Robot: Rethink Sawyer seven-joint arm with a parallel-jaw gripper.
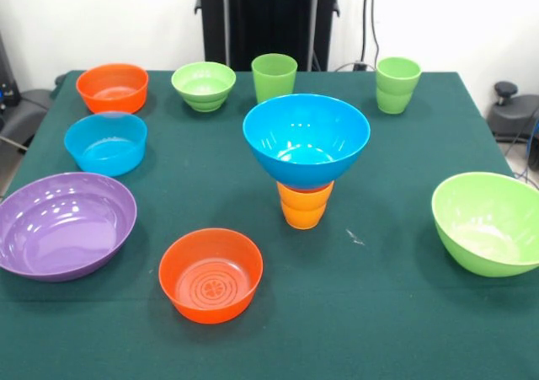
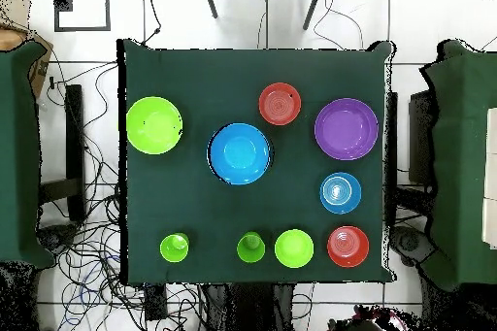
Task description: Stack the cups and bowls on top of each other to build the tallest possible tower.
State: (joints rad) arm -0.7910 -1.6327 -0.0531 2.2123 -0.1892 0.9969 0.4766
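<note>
Tower (image 1: 306,161): you see a blue bowl (image 1: 306,138) sitting upon stacked orange cups (image 1: 305,205), mid-worktop (image 1: 396,313).
End effector: out of both views; you cannot tell its state.

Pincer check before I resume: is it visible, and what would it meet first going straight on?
Neither view shows the pincer, so its line cannot be judged. The tallest obstacle, mid-table, is the blue bowl on the orange cup.
</note>
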